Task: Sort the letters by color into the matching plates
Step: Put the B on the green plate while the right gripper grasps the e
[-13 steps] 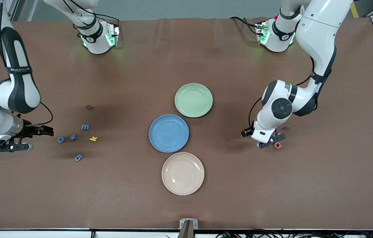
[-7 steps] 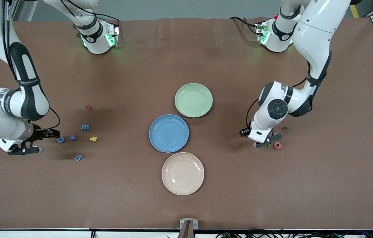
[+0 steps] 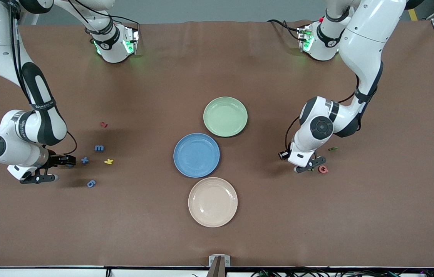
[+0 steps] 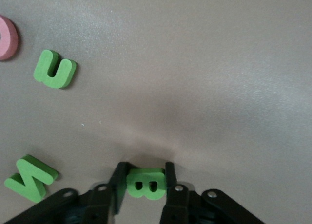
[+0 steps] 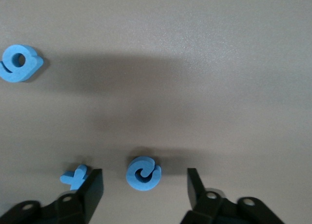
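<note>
Right wrist view, items I can see:
- right gripper point(image 5: 145, 187): fingers spread wide, low over the brown table point(image 5: 204, 63).
- blue c point(image 5: 143, 173): flat on the table, between the fingers, touching neither.
- blue + point(image 5: 74, 177): just beside one finger point(image 5: 91, 190), outside the gap.
- blue 6 point(image 5: 20, 63): well apart from both.
</note>
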